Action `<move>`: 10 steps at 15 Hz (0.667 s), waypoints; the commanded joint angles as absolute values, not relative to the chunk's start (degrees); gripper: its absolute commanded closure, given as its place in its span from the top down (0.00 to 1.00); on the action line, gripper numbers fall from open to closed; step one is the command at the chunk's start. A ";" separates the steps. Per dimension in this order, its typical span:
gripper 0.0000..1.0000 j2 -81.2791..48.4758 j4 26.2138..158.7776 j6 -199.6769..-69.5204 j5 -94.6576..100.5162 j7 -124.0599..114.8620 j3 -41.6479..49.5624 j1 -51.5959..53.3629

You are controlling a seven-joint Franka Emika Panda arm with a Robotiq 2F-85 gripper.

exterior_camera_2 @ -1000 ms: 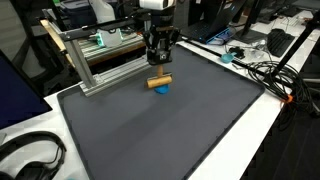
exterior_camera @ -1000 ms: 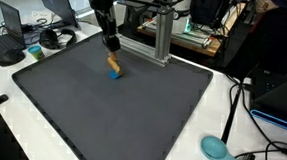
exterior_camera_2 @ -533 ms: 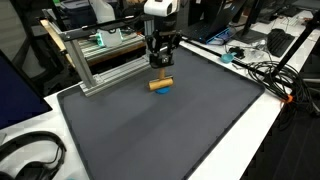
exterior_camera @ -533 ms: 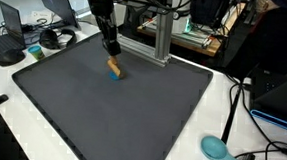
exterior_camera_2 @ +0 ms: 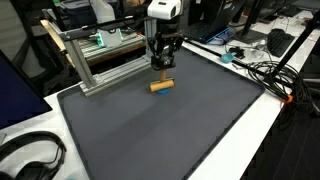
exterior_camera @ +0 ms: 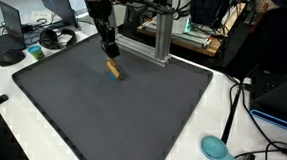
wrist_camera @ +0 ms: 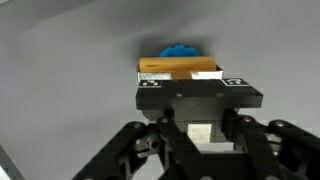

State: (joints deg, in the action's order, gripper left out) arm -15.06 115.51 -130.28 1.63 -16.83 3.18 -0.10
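A short wooden roller (exterior_camera: 112, 68) (exterior_camera_2: 160, 86) hangs crosswise just under my gripper (exterior_camera: 110, 58) (exterior_camera_2: 161, 73), low over the dark grey mat (exterior_camera: 111, 113) (exterior_camera_2: 170, 130) near its far edge. The fingers are shut on the roller's handle. In the wrist view the roller (wrist_camera: 180, 68) sits right against the black gripper body (wrist_camera: 200, 100), which hides the fingertips. A small blue thing (wrist_camera: 181, 50) peeks out beyond the roller; in both exterior views it shows under the roller.
An aluminium frame (exterior_camera: 162, 39) (exterior_camera_2: 92, 62) stands on the mat's far edge close behind the gripper. Headphones (exterior_camera_2: 35, 160) (exterior_camera: 56, 37), a laptop (exterior_camera: 11, 22), a teal round object (exterior_camera: 215, 146) and cables (exterior_camera_2: 268, 75) lie around the mat.
The gripper and the roller have shifted slightly and sunk a little. The blue thing, seen under the roller a second ago, is still visible in both exterior views.
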 commanded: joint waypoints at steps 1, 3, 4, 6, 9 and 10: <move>0.22 -18.32 112.89 -128.67 0.48 -16.01 2.98 -0.16; 0.22 -19.17 112.28 -128.30 -0.18 -15.18 2.81 -0.38; 0.22 -19.59 111.93 -128.15 -0.34 -14.93 2.77 -0.43; 0.22 -20.54 111.30 -127.74 -0.81 -14.48 2.67 -0.56; 0.22 -21.94 110.31 -127.18 -1.85 -13.28 2.41 -0.96; 0.22 -22.36 110.06 -127.03 -2.01 -13.06 2.42 -1.04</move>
